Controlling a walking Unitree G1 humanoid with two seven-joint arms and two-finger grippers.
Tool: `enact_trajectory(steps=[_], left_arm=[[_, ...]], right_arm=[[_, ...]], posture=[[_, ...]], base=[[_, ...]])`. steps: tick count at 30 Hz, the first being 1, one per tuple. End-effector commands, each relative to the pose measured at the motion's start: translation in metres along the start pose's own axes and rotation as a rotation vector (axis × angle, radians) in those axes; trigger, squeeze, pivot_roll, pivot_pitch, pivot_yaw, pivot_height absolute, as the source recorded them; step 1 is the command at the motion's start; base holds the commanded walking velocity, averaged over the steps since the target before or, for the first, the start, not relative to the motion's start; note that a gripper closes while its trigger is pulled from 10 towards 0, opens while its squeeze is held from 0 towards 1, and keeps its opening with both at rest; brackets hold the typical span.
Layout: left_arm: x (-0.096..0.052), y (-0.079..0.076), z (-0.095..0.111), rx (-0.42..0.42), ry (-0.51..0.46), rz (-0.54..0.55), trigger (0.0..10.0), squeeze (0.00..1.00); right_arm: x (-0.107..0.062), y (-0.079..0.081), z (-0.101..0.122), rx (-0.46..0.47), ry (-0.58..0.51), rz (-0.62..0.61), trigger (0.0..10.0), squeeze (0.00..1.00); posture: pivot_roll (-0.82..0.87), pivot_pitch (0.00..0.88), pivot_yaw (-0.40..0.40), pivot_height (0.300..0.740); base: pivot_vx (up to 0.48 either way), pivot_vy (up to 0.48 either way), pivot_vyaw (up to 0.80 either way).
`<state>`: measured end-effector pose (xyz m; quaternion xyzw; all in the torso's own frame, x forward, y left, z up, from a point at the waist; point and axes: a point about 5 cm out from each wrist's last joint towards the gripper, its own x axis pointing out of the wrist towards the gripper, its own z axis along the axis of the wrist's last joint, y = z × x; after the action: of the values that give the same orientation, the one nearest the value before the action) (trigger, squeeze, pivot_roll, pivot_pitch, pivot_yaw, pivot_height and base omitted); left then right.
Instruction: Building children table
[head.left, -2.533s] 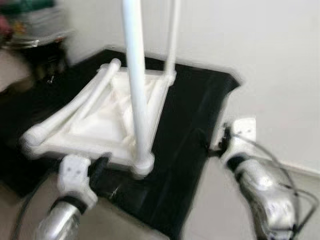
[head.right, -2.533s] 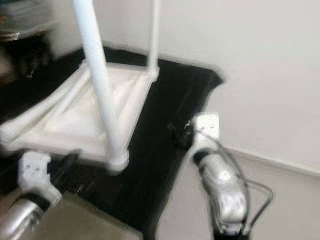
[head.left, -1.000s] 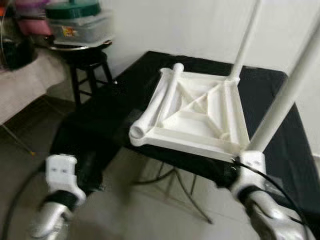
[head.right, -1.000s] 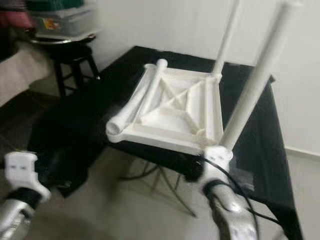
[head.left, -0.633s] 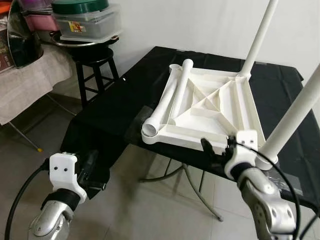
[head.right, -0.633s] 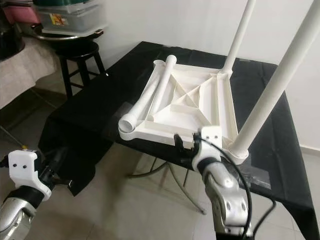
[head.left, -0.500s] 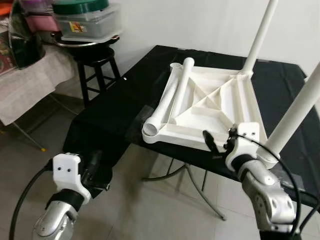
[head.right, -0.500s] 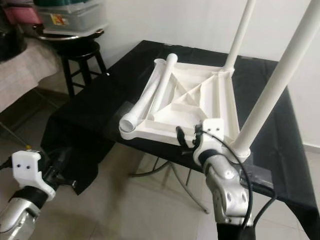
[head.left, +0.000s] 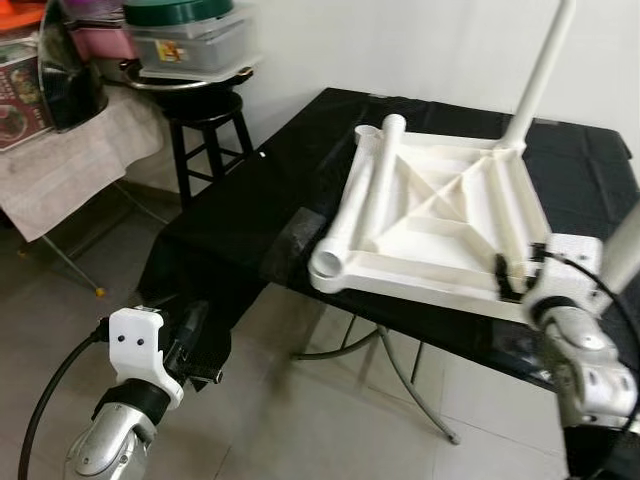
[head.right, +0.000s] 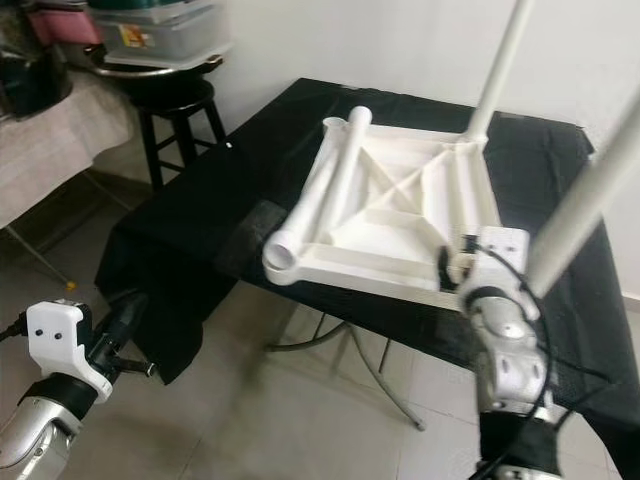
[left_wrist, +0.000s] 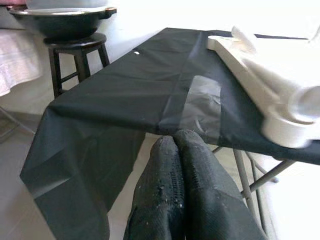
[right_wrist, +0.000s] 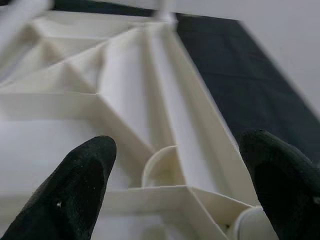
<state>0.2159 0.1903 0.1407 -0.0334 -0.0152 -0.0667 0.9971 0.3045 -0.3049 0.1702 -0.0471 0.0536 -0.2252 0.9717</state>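
A white children's table top (head.left: 440, 225) lies upside down on a black-covered table (head.left: 250, 210). Two white legs stand upright in its right corners, the far leg (head.left: 537, 80) and the near leg (head.right: 585, 200). Two loose legs lie along its left edge. My right gripper (head.left: 515, 270) is open at the top's front edge, beside the near leg. In the right wrist view its fingers (right_wrist: 85, 185) are spread over the ribbed underside and a round socket (right_wrist: 160, 170). My left gripper (head.left: 197, 330) hangs low before the table, shut and holding nothing (left_wrist: 175, 137).
A black stool (head.left: 205, 110) at the back left carries a bowl and plastic containers (head.left: 190, 40). A cloth-covered side table (head.left: 70, 150) stands further left. A tape patch (head.left: 295, 240) marks the black cloth. Metal folding legs (head.left: 390, 360) stand under the table, on a tiled floor.
The view has swung right to left and steadied. My right gripper is now at the top's front rim. The left gripper stayed low.
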Motion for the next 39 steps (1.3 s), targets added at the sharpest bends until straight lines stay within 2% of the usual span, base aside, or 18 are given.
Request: enact_trajectory(steps=[1,3,6,11,12,13,14,16,17,19,20,21,23,25,28,31,33,39], left_arm=[[-0.001,-0.001,0.0,-0.005,0.003,-0.008,10.0,0.0],[-0.001,-0.002,0.0,-0.005,0.002,-0.011,10.0,0.0],[-0.001,-0.002,0.0,-0.005,0.001,-0.012,10.0,0.0],[-0.001,-0.002,0.001,-0.006,0.0,-0.011,10.0,0.0],[-0.001,-0.002,0.001,-0.006,-0.001,-0.012,10.0,0.0],[-0.001,-0.002,0.001,-0.006,-0.002,-0.012,10.0,0.0],[-0.001,-0.002,0.001,-0.006,-0.002,-0.012,10.0,0.0],[-0.001,-0.002,0.002,-0.005,-0.003,-0.016,10.0,0.0],[-0.001,-0.002,0.002,-0.005,-0.003,-0.016,10.0,0.0],[-0.001,-0.002,0.002,-0.006,-0.004,-0.019,10.0,0.0],[-0.001,-0.002,0.002,-0.006,-0.004,-0.019,10.0,0.0],[-0.001,-0.002,0.002,-0.007,-0.004,-0.02,10.0,0.0],[-0.001,-0.002,0.002,-0.007,-0.004,-0.02,10.0,0.0],[-0.001,-0.004,0.002,-0.016,-0.005,-0.032,10.0,0.0],[0.0,-0.004,0.002,-0.019,-0.005,-0.037,10.0,0.0],[0.0,-0.005,0.002,-0.025,-0.006,-0.043,10.0,0.0],[0.0,-0.006,0.002,-0.028,-0.006,-0.045,10.0,0.0],[-0.001,-0.008,0.002,-0.026,-0.006,-0.048,10.0,0.0]], right_arm=[[0.002,-0.019,0.004,-0.002,-0.024,-0.096,10.0,0.0],[0.009,-0.033,0.012,-0.004,-0.051,-0.146,10.0,0.0],[0.016,-0.042,0.021,-0.016,-0.086,-0.174,10.0,0.0],[0.021,-0.041,0.029,-0.008,-0.111,-0.176,10.0,0.0],[0.022,-0.029,0.031,0.004,-0.118,-0.12,10.0,0.0],[0.019,0.0,0.032,0.02,-0.135,0.028,10.0,0.0],[0.019,0.0,0.032,0.02,-0.135,0.028,10.0,0.0],[-0.006,0.073,0.041,0.03,-0.216,0.442,10.0,0.0],[-0.006,0.073,0.041,0.03,-0.216,0.442,10.0,0.0],[-0.036,0.115,0.048,0.003,-0.287,0.753,10.0,0.0],[-0.036,0.115,0.048,0.003,-0.287,0.753,10.0,0.0],[-0.048,0.125,0.051,-0.057,-0.323,0.876,10.0,0.0],[-0.048,0.125,0.051,-0.057,-0.323,0.876,10.0,0.0],[-0.064,0.135,0.051,-0.2,-0.364,1.067,10.0,0.0],[-0.066,0.136,0.051,-0.229,-0.367,1.103,10.0,0.0],[-0.074,0.136,0.043,-0.355,-0.343,1.211,10.0,0.0],[-0.081,0.135,0.032,-0.483,-0.299,1.286,10.0,0.0],[-0.077,0.134,0.018,-0.591,-0.226,1.262,10.0,0.0]], posture=[[-0.1,0.07,0.003,0.74],[-0.1,0.069,0.003,0.74],[-0.09,0.071,0.003,0.74],[-0.09,0.071,0.003,0.74],[-0.09,0.073,0.004,0.74],[-0.09,0.075,0.004,0.74],[-0.09,0.075,0.004,0.74],[-0.09,0.08,0.006,0.74],[-0.09,0.08,0.006,0.74],[-0.08,0.081,0.004,0.74],[-0.08,0.081,0.004,0.74],[-0.08,0.081,0.004,0.74],[-0.08,0.081,0.004,0.74],[-0.09,0.081,-0.004,0.74],[-0.09,0.081,-0.004,0.74],[-0.09,0.081,-0.01,0.74],[-0.09,0.079,-0.013,0.74],[-0.09,0.074,-0.018,0.74]], base=[[0.0,0.0,0.0],[0.0,0.0,0.0],[0.0,0.0,0.0],[0.0,0.0,0.0],[0.0,0.0,0.0],[0.0,0.0,0.0],[0.0,0.0,0.0],[0.0,0.0,0.0],[0.0,0.0,0.0],[0.0,0.0,0.0],[0.0,0.0,0.0],[0.0,0.0,0.0],[0.0,0.0,0.0],[0.0,0.0,0.0],[0.0,0.0,0.0],[0.0,0.0,0.0],[0.0,0.0,0.0],[0.0,0.0,0.0]])
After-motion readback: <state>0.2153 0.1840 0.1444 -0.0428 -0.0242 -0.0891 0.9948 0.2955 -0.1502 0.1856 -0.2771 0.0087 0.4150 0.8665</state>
